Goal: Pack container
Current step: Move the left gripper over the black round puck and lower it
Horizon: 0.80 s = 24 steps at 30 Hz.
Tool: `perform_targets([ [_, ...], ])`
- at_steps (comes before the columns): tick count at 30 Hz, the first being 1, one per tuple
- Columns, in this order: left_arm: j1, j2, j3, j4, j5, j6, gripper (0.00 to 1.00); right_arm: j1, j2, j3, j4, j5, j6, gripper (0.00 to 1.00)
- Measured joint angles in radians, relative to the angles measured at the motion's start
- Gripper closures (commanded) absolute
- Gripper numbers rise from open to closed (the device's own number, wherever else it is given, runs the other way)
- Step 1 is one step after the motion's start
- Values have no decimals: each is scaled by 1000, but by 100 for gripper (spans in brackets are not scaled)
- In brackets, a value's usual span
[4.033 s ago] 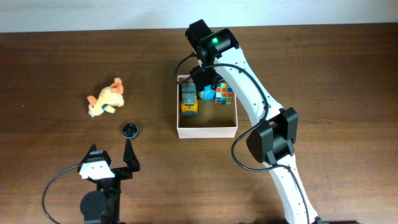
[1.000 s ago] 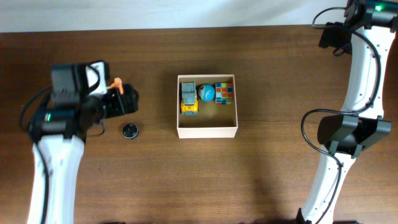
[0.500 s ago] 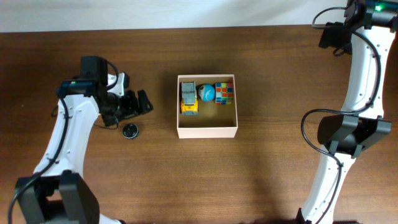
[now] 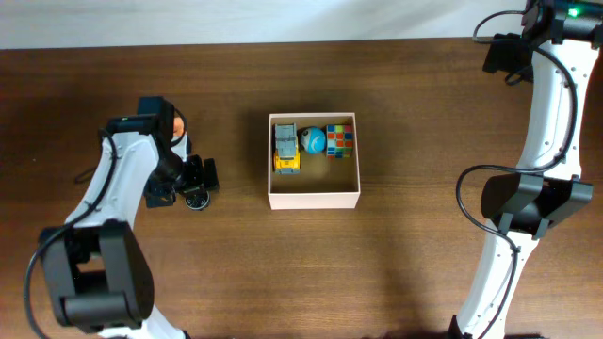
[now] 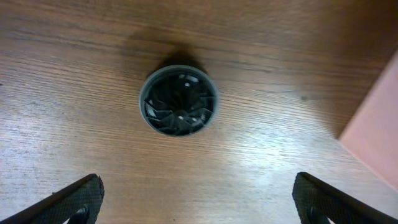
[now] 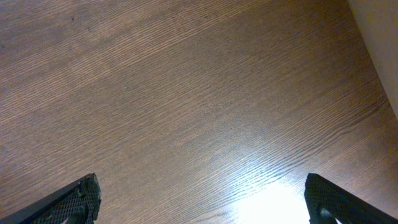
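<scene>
The container (image 4: 314,200) is a square, shallow cardboard box with flat white outer walls and a matte tan-brown floor. It sits near the middle of the worktop (image 4: 424,113), a dark brown board with fine, straight wood grain and a faint sheen. Along the box's far wall three toys lie in a row: a blocky yellow-and-grey toy truck (image 4: 286,149) at the left, a smooth round blue ball (image 4: 313,140) just beside it, and a puzzle cube (image 4: 339,141) of small coloured squares in the right corner. The nearer half of the floor is bare card. In the left wrist view one pale corner of the box (image 5: 376,146) cuts in at the right edge. Well apart from the box, to its left, a small black disc (image 5: 179,103) lies flat on the wood, round, with a raised rim and thin ribs fanning out from its centre. The left claw (image 5: 199,202) hangs over it, released, its dark fingers spread wide, and holds nothing. The right claw (image 6: 199,199) is at the far right corner over bare grain, likewise released and empty.
</scene>
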Motion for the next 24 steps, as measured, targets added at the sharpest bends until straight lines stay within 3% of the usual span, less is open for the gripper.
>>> perform_targets([
  [16, -54, 103, 2, 63, -52, 0, 0, 0, 0, 0, 0, 0, 0, 1],
  [24, -64, 168, 2, 89, -70, 0, 6, 0, 0, 0, 0, 0, 1, 1],
])
